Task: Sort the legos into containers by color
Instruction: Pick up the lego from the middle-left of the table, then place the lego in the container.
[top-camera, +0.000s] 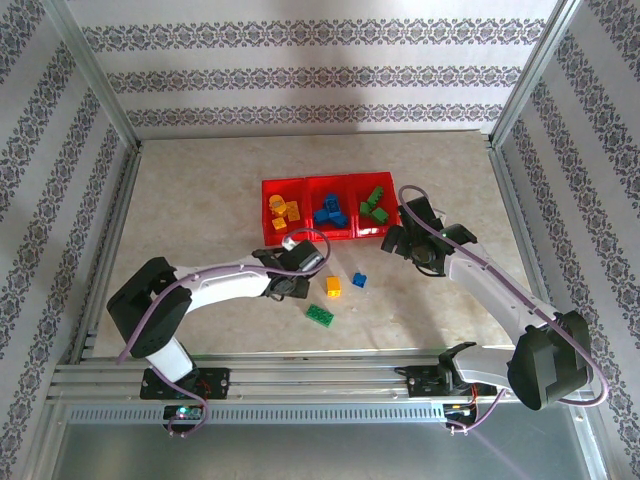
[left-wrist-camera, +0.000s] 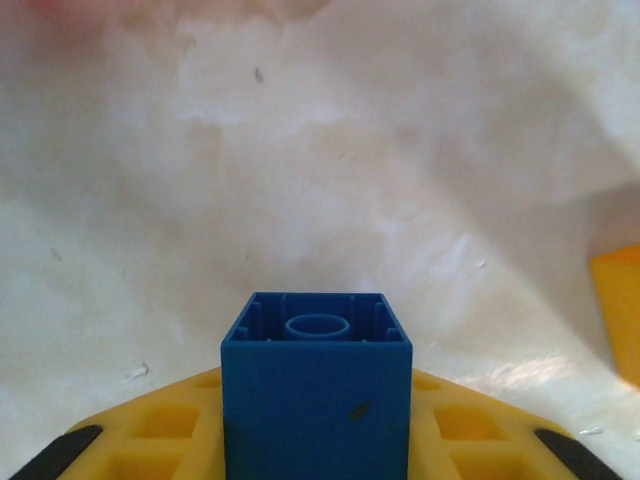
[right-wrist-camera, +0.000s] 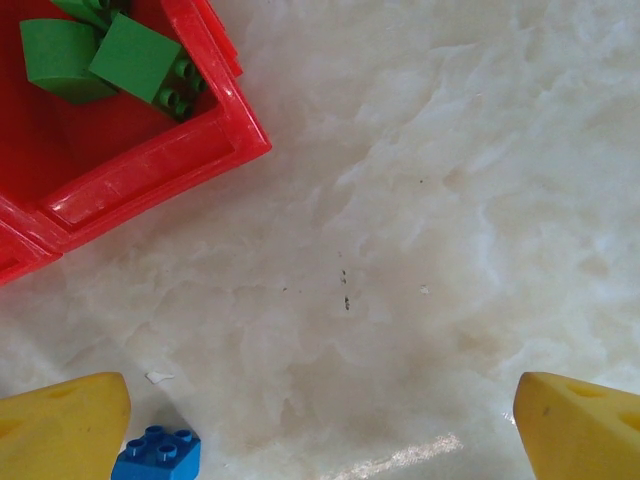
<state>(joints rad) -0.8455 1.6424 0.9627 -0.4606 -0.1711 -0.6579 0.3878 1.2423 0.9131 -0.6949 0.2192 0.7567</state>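
Blue brick (left-wrist-camera: 316, 420) is clamped in the left gripper (left-wrist-camera: 316, 385), hollow side to the wrist camera, over the table (top-camera: 200, 200) near the red containers (top-camera: 345, 236). It looks light, stiff and smooth, so flat side walls seem the best hold. Right gripper (right-wrist-camera: 320, 400) hangs with fingers apart, empty.

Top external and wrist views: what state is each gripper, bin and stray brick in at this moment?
left gripper, shut on held blue brick
right gripper, open, holding nothing
red bins, open-top, partly filled, one color each
yellow brick, loose on table
loose blue brick, on table
green plate, lying flat on table
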